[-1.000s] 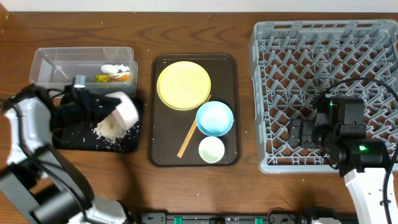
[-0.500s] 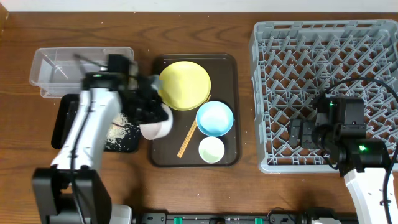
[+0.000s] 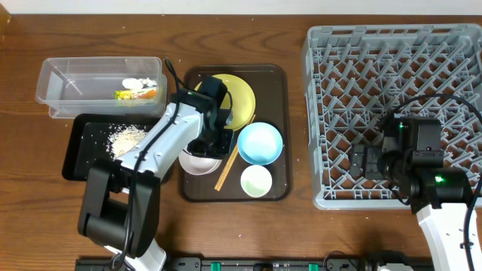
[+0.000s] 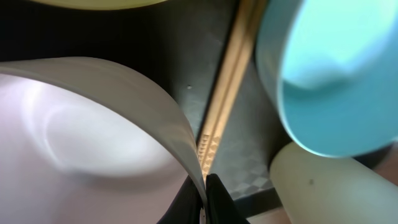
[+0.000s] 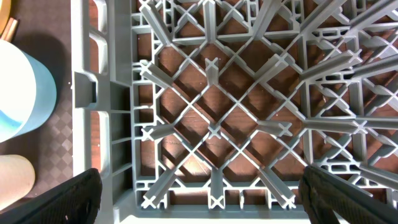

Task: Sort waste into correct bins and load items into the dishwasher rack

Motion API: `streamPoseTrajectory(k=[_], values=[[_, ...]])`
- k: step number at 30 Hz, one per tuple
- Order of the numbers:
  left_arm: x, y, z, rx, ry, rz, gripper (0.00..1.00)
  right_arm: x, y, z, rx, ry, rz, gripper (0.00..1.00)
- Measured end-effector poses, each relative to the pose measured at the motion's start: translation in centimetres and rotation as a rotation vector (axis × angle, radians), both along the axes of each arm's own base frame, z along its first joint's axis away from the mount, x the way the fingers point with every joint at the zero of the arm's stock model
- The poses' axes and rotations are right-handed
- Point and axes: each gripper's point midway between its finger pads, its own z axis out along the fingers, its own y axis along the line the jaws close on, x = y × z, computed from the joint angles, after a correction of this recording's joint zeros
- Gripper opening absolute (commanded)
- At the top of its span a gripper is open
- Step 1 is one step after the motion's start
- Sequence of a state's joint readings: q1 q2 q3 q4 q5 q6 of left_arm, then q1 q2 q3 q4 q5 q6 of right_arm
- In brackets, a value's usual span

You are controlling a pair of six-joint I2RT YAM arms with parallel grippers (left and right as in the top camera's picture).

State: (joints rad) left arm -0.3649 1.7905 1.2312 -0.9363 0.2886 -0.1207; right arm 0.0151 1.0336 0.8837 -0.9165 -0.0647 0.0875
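White bowl [image 3: 199, 164]: at left edge of serving tray [image 3: 276, 90], rim clenched in left fingers [image 4: 216, 200], beside chopsticks [image 3: 229, 164]. Right fingers [image 5: 65, 200]: spread wide, empty, above dishwasher rack [image 3: 361, 60]

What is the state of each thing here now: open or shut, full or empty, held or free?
white bowl: upright, empty, held at rim
left gripper: shut on white bowl
right gripper: open, holding nothing
rack: no dishes loaded
blue bowl: upright, empty
cup: upright, empty
black tray: holds rice crumbs
clear tub: holds wrapper and scraps
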Motion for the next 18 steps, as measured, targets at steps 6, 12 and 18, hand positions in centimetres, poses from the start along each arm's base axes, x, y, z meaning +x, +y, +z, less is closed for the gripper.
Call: streamPoseTrajectory(k=[6,12,18], values=[[-0.2,0.1,-0.1,0.004,0.011,0.013,0.39,0.0,0.0,0.0,0.000,0.000,0.000,0.99],[-1.6,0.2,0.3,0.006,0.074,0.018,0.41,0.0,0.0,0.0,0.000,0.000,0.000,0.99],[-1.7,-0.3,3.7,-0.056,0.005,0.017,0.45,0.0,0.0,0.0,0.000,0.000,0.000,0.99]])
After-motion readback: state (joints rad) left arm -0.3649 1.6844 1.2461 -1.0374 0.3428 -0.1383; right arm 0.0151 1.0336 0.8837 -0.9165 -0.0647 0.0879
